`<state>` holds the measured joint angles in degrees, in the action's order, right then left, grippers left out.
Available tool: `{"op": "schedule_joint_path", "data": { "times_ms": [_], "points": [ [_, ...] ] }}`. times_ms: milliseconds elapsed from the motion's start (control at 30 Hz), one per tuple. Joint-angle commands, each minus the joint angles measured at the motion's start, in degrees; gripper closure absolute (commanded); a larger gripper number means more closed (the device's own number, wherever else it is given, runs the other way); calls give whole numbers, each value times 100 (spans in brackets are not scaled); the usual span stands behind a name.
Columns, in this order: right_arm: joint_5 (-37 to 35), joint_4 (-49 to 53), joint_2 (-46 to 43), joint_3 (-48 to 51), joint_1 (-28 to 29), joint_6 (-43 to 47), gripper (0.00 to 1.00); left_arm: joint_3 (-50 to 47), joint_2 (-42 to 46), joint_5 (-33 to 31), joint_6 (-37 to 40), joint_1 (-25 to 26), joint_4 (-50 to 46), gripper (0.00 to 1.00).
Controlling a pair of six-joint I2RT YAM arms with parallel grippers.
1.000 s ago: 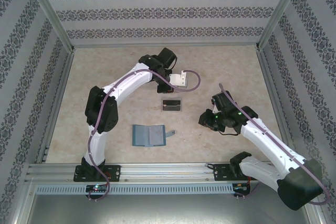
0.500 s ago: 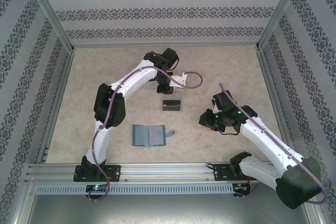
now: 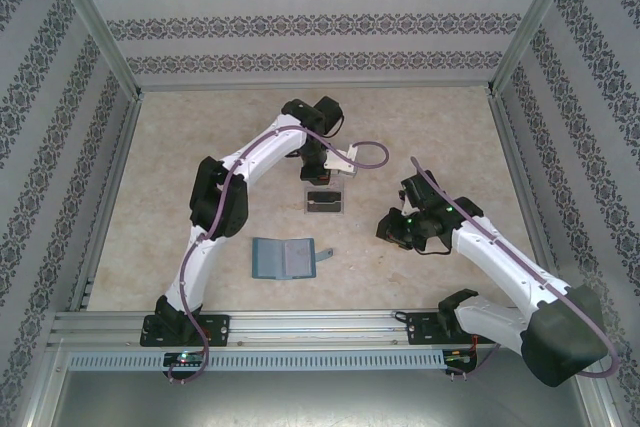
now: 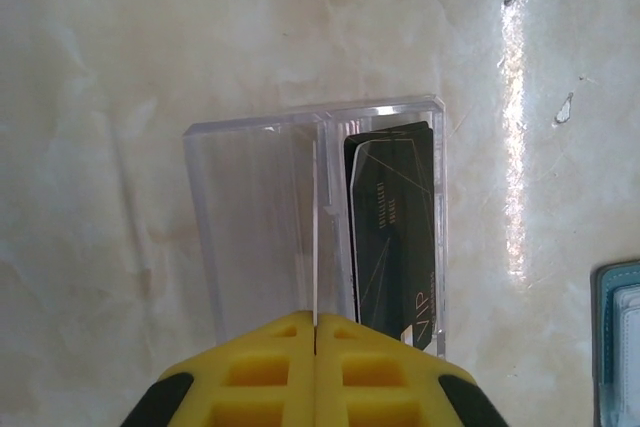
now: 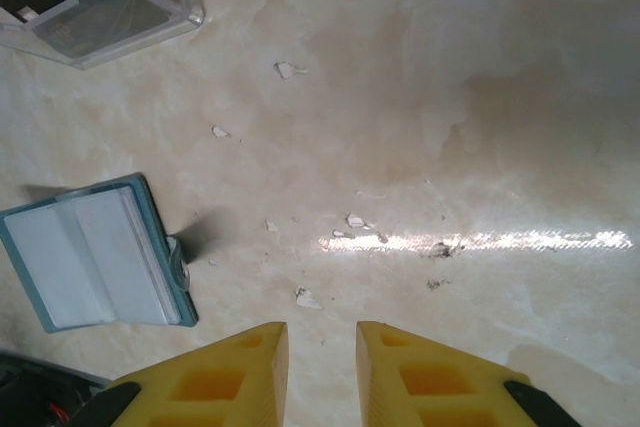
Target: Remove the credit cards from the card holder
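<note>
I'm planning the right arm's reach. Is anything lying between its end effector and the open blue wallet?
Nothing visible blocks it. Between the right end effector and the wallet lies table with tiny pale flecks. A small grey sliver lies by the wallet's edge facing the end effector.

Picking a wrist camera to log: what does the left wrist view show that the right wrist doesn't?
Left wrist: the whole width of the clear box, the dark card right of its divider, the left claw shut. Right wrist: the card holder spread open, flecks on the table, the right claw open. Both: box, card, card holder.
</note>
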<state>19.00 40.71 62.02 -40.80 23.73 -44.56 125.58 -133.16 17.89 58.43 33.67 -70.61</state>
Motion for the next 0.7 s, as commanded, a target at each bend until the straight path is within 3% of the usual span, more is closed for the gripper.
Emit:
{"op": "schedule_joint_path", "data": {
  "times_ms": [0,100,367,667],
  "points": [
    [77,-13,11,1,-52,87,74,318,-78,-96,55,-45,-358,81],
    [74,-4,-23,-24,-51,83,74,310,72,-416,-118,-45,79,75],
    [107,-25,-113,-78,-29,11,74,-443,867,-693,-699,-36,1229,74],
    [117,-329,147,-214,363,-134,74,-2291,2269,-821,-3147,-36,2984,79]
  ]
}}
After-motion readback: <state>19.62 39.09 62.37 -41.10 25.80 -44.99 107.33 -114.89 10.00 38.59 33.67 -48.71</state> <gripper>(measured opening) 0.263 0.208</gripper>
